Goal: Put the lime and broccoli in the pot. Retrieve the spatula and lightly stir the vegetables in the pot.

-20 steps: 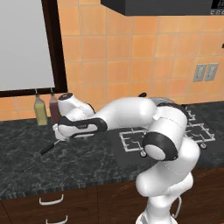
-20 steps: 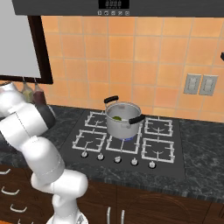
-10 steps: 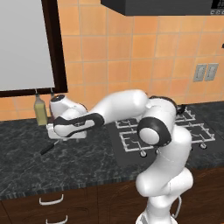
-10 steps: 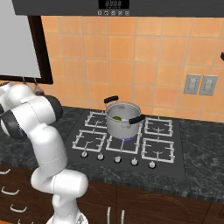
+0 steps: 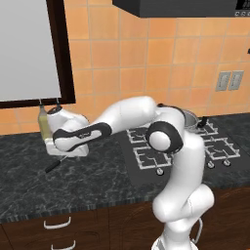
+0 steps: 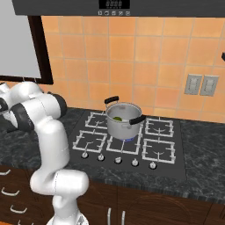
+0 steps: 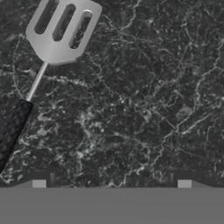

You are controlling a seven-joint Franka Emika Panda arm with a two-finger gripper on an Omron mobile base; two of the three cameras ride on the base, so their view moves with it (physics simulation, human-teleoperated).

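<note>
The spatula (image 7: 61, 33) lies flat on the dark stone counter, its slotted silver head at the upper left of the hand view and its black handle (image 7: 13, 131) running to the left edge. My gripper (image 7: 111, 184) hangs over the counter just right of the handle, jaws open wide with nothing between them. From the left base, the hand (image 5: 68, 141) hovers above the spatula handle (image 5: 51, 167). The steel pot (image 6: 124, 124) stands on the stove with the lime (image 6: 117, 118) inside. The broccoli cannot be made out in the pot.
A bottle (image 5: 44, 122) stands against the wall right behind the hand. A dark-framed window panel (image 5: 29, 49) is above it. The stove (image 6: 132, 145), with its grates and knobs, is to the right, and drawers run below the counter edge.
The arm has swung further left along the counter, and the hand now hides one of the two bottles. The jaws have stayed open.
</note>
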